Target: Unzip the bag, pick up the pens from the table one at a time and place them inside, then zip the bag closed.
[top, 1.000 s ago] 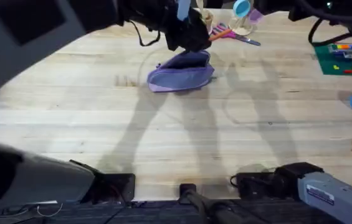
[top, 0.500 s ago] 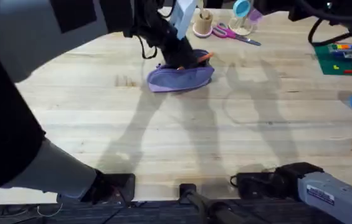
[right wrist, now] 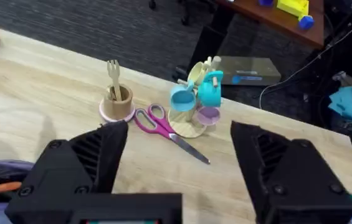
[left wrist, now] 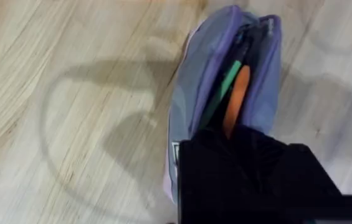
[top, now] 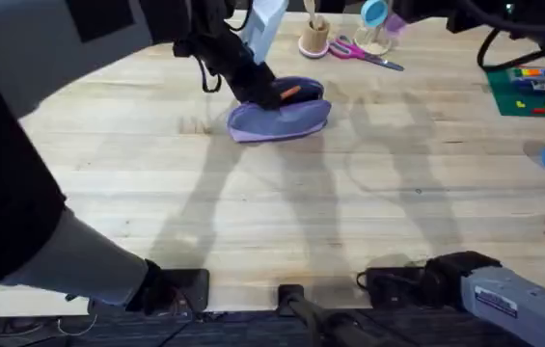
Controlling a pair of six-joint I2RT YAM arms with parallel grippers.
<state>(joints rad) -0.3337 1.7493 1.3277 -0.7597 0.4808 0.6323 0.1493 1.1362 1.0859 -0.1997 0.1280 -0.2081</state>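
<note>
My left pincer [left wrist: 238,155] sits over the near end of the bag [left wrist: 225,81], dark body covering the fingers; I cannot tell whether they are apart or together. Just beyond it the bag lies unzipped on the desk [left wrist: 70,93], mouth gaping along its length. Inside the opening lie the orange pen [left wrist: 238,102] and the green pen [left wrist: 224,84] side by side, the orange one reaching back under my pincer.

From overhead, my left arm reaches across to the far middle of the desk, and the bag [top: 282,114] rests there flat, with the orange pen [top: 289,93] showing at its upper edge beside the arm's tip.

My right pincer [right wrist: 179,168] is raised above the desk with its two black fingers [right wrist: 82,162] set well apart and nothing between them. Beyond it stand a wooden cup [right wrist: 116,102] holding a wooden fork, pink-handled scissors [right wrist: 163,127] lying flat, and a small rack of blue and purple cups [right wrist: 197,99], all near the desk's far edge.
</note>
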